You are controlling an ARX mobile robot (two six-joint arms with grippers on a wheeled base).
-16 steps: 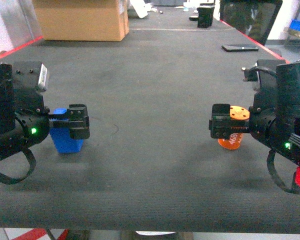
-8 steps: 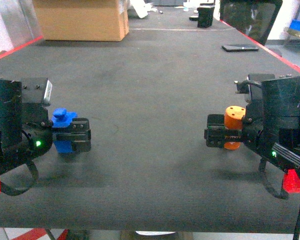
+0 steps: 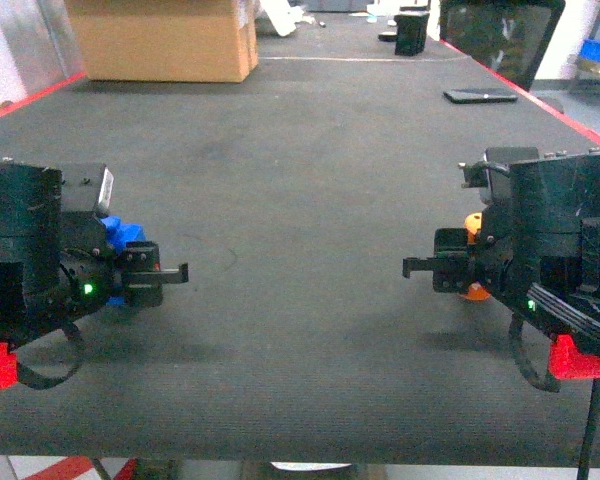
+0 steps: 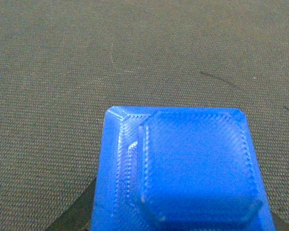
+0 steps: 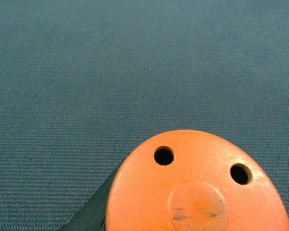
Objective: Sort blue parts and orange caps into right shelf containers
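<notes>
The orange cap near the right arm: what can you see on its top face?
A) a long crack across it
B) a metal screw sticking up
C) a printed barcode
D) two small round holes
D: the right wrist view looks down on the orange cap and shows two small dark round holes in its flat top, with a faint round mark between and below them.

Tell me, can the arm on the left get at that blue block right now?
Probably yes. The left gripper is right at the blue block, which fills its wrist camera's view, and nothing lies between them on the dark table. Whether it already grips it isn't clear.
</notes>
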